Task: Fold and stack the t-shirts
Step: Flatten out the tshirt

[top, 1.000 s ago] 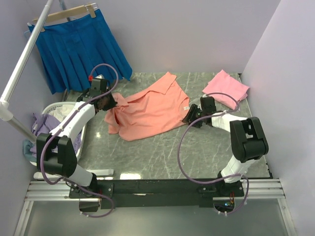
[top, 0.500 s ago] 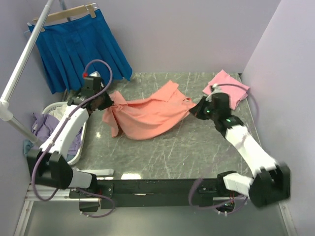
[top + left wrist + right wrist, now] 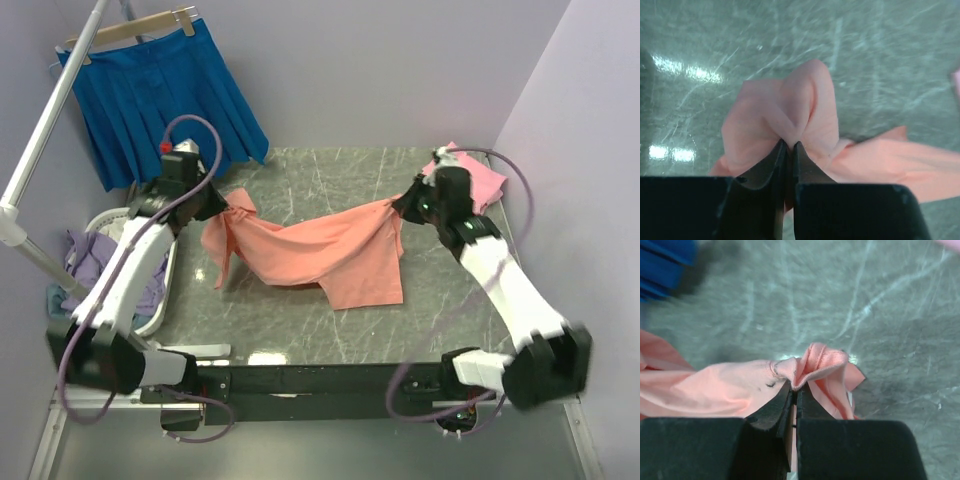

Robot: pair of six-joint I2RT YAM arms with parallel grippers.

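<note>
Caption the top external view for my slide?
Left gripper and right gripper pinch opposite ends of the salmon-orange t-shirt over the table.

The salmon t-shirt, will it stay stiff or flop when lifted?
Probably floppy: the salmon t-shirt sags between the left gripper and right gripper. Likely light: small pinches hold it up. Its hanging flap may drag on the table.
</note>
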